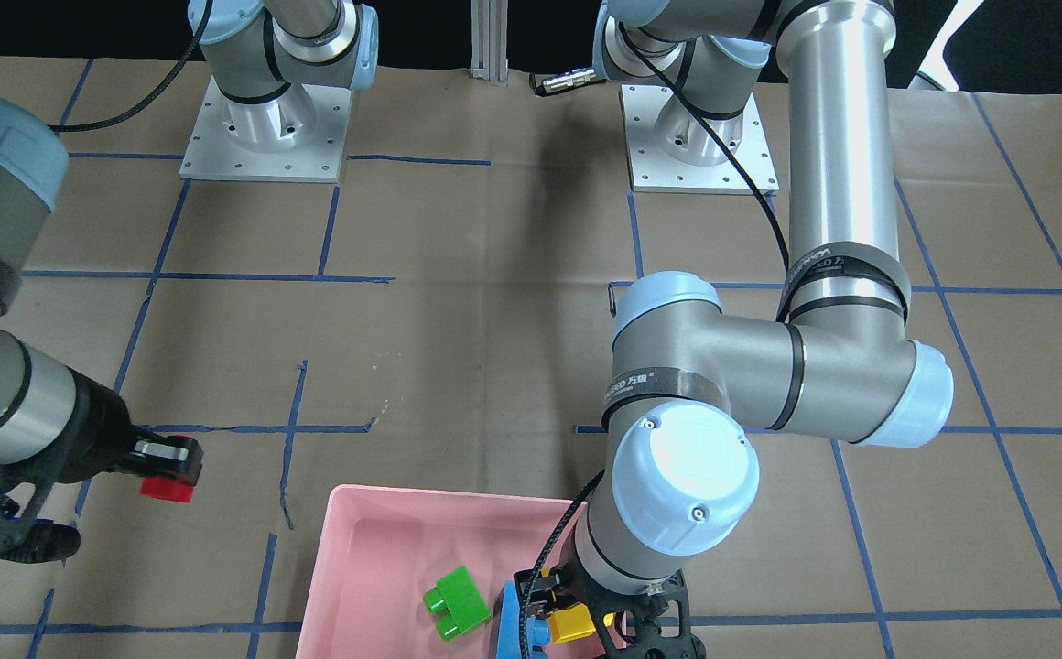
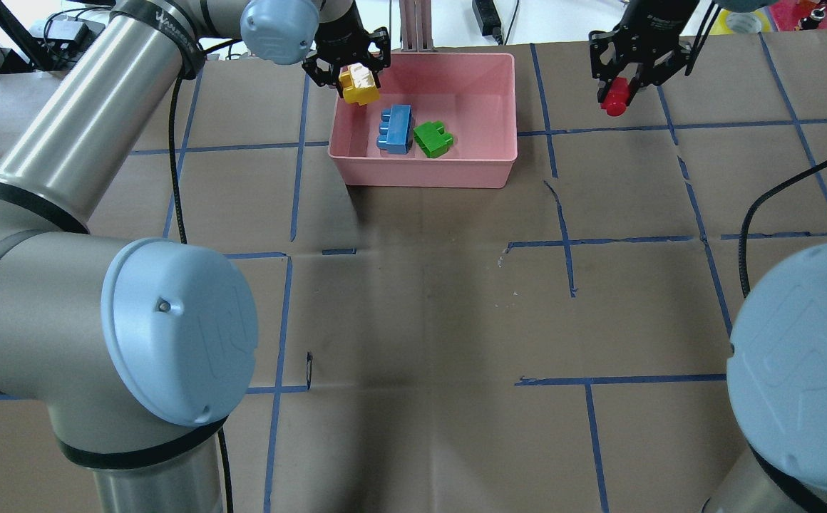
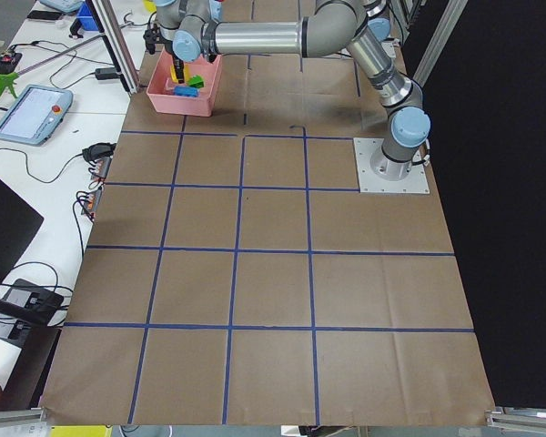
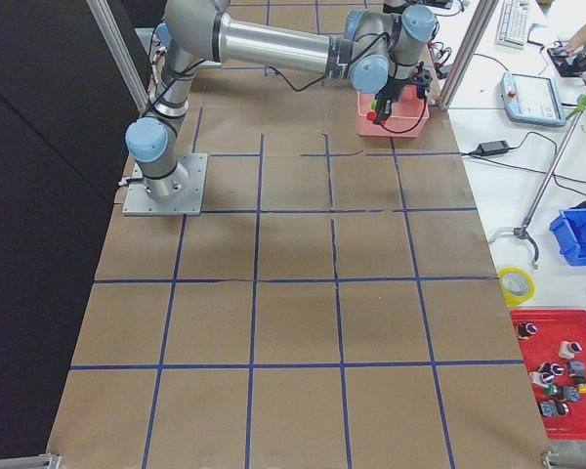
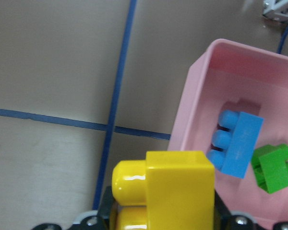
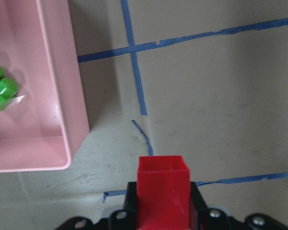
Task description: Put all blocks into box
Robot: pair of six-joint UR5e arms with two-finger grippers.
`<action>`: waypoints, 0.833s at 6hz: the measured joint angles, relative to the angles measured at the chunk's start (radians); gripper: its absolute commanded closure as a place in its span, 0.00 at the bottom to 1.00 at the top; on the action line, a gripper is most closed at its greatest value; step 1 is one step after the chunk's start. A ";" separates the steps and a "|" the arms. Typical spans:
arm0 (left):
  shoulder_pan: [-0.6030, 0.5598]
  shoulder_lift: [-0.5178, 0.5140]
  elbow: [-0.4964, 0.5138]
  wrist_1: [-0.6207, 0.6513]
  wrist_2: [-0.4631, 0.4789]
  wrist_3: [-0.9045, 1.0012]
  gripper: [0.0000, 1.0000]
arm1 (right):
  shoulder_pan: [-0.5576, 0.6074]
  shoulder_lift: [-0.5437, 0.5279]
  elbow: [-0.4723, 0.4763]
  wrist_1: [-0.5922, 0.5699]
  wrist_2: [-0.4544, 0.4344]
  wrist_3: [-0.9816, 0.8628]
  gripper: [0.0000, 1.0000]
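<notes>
The pink box (image 2: pixel 495 107) stands at the table's far middle; it also shows in the front view (image 1: pixel 348 549). The blue block (image 2: pixel 396 128) and the green block (image 2: pixel 433 139) lie inside it. My left gripper (image 2: pixel 348 71) is shut on the yellow block (image 2: pixel 358 84) and holds it above the box's left far corner, at the rim (image 5: pixel 192 124). My right gripper (image 2: pixel 624 82) is shut on the red block (image 2: pixel 614 98) and holds it above the table, to the right of the box (image 6: pixel 48 96). The red block (image 6: pixel 162 189) shows between the jaws in the right wrist view.
Brown paper with blue tape lines covers the table. Both arm bases (image 1: pixel 261 137) stand at the robot's side. A metal post (image 2: pixel 413 25) stands just behind the box. Blue tape on the paper (image 6: pixel 141 132) lies under the right gripper.
</notes>
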 measured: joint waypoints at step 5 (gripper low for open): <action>0.131 0.118 -0.036 -0.050 0.010 0.167 0.00 | 0.131 0.045 0.003 -0.151 0.248 0.378 0.92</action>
